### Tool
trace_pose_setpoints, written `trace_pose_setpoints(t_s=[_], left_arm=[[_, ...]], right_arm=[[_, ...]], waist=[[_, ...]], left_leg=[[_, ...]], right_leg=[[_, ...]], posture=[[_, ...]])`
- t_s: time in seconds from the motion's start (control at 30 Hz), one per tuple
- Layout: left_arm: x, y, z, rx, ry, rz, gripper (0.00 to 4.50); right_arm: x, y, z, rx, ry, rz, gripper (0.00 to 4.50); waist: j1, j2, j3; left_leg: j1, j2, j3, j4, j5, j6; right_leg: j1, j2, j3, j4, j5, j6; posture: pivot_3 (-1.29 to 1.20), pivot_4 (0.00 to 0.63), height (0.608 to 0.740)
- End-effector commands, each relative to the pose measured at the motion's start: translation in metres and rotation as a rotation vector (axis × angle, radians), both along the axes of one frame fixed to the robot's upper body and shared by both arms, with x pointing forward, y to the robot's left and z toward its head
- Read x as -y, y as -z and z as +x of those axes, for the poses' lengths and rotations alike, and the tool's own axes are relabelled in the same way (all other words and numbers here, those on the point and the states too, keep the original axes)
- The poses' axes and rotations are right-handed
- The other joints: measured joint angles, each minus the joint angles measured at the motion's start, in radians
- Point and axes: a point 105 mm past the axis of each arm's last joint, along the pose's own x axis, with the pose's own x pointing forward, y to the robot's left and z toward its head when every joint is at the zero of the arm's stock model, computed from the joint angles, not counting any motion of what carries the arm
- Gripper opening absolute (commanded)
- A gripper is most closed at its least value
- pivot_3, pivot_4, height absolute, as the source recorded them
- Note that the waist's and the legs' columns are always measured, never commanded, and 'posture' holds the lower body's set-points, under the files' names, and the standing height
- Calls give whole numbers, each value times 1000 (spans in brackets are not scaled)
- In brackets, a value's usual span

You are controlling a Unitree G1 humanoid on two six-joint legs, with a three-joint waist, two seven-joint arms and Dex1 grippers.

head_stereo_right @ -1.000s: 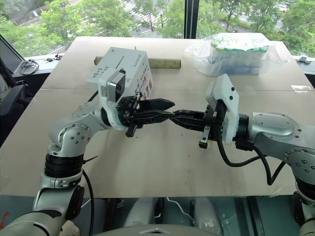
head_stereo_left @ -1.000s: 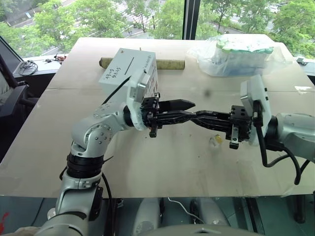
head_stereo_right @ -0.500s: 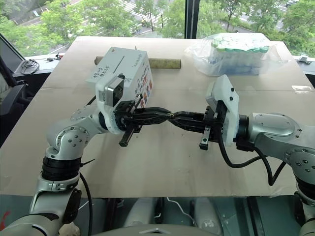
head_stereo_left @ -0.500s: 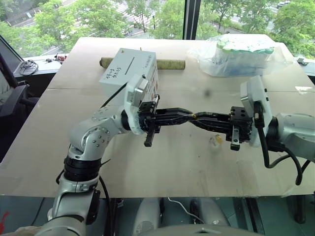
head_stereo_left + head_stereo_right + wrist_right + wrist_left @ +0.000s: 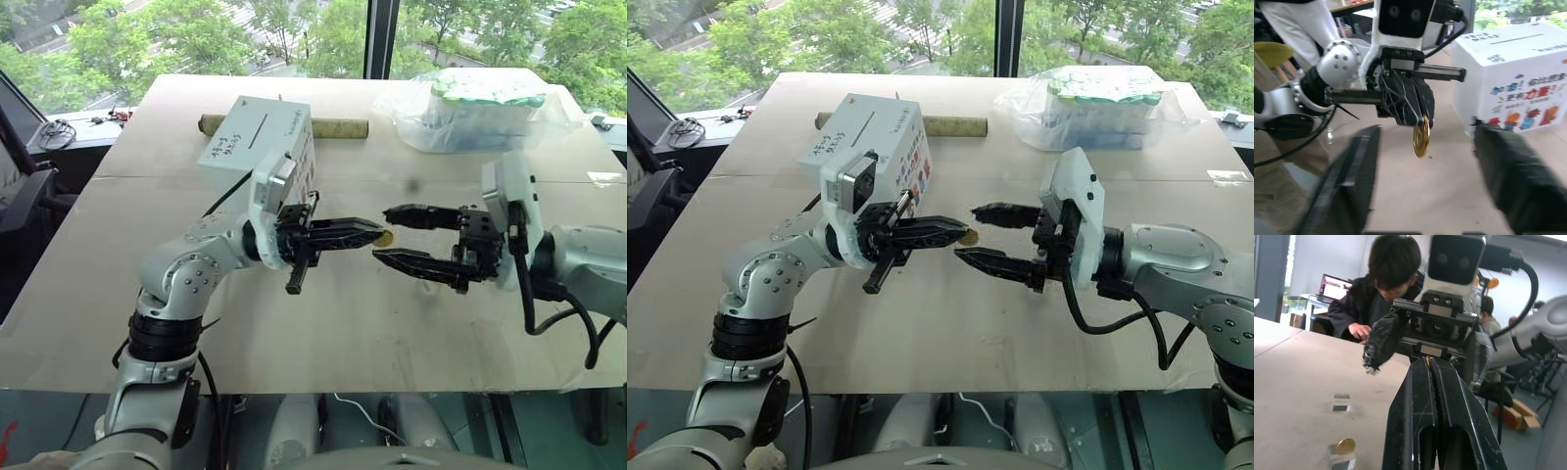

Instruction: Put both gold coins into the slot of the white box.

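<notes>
My left gripper [image 5: 376, 234] is shut on a gold coin [image 5: 386, 237] and holds it on edge above the middle of the table. The right wrist view has that coin [image 5: 1421, 136] hanging from the left fingertips [image 5: 1411, 105]. Facing it, my right gripper [image 5: 965, 232] is open, with one finger above the coin and one below, touching neither. The white box [image 5: 257, 137] stands behind my left arm, its slot [image 5: 257, 130] on the top face. A second gold coin [image 5: 1345, 446] rests on a clear plastic piece on the table.
A brown cardboard tube [image 5: 338, 126] lies behind the box. A clear bag of white-green containers [image 5: 480, 103] sits at the back right. Another clear plastic piece [image 5: 1341, 401] lies on the table. A person [image 5: 1386, 289] sits past the table in the left wrist view.
The left gripper closed on the coin that the right gripper held. The right gripper then opened and let go of it. Neither hand shifted place.
</notes>
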Motion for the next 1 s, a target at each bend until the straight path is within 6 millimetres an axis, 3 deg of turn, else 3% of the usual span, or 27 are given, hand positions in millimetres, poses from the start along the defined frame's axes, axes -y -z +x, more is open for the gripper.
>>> trace_pose_setpoints(t_s=[0.03, 0.17, 0.27, 0.4, 0.53, 0.63, 1.0], left_arm=[[-10, -15, 12, 15, -77, -50, 0], [-21, -31, 34, 82, -269, -75, 0], [-29, -43, 53, 146, -485, -50, 0], [-58, -90, 79, 323, -1006, -56, 0], [-80, -106, 102, 343, -1460, 145, 0], [-80, -109, 109, 386, -1583, 201, 0], [-83, -90, 130, 315, -1743, 348, 0]], right_arm=[[13, -12, 2, 65, 57, 6, 3690], [28, -13, 4, 159, 136, -63, 3690], [39, -23, 0, 203, 154, 6, 3690], [87, -50, 9, 359, 339, -37, 3690], [106, -75, -1, 380, 274, -29, 3690], [107, -88, -4, 434, 223, -11, 3690], [95, -101, -3, 416, 101, 180, 3690]], waist=[[0, 0, 0], [3, -1, 0], [4, -1, 0], [10, -3, 3], [15, -5, 3], [16, -4, 3], [24, -5, 3]], left_leg=[[0, 0, 0, 0, 0, 0], [0, 0, 0, 0, 0, 0], [0, 0, 0, 0, 0, 0], [-1, 0, 0, 0, 0, 0], [0, -1, 0, 0, 0, 0], [0, -1, 0, 0, 0, 0], [-1, -1, 1, 0, 3, -5]], right_leg=[[0, 0, 0, 0, 0, 0], [0, 0, 0, 0, 0, 0], [0, 0, 0, -1, 0, 0], [0, 0, 0, -1, 0, 0], [1, 1, 0, -1, 1, 1], [1, 1, 1, -1, 1, 1], [0, -1, 1, -1, 1, 1]], posture=[[0, 150, 740], [0, 150, 740], [0, 150, 740], [0, 150, 740], [0, 150, 740], [0, 150, 740], [0, 150, 740]])
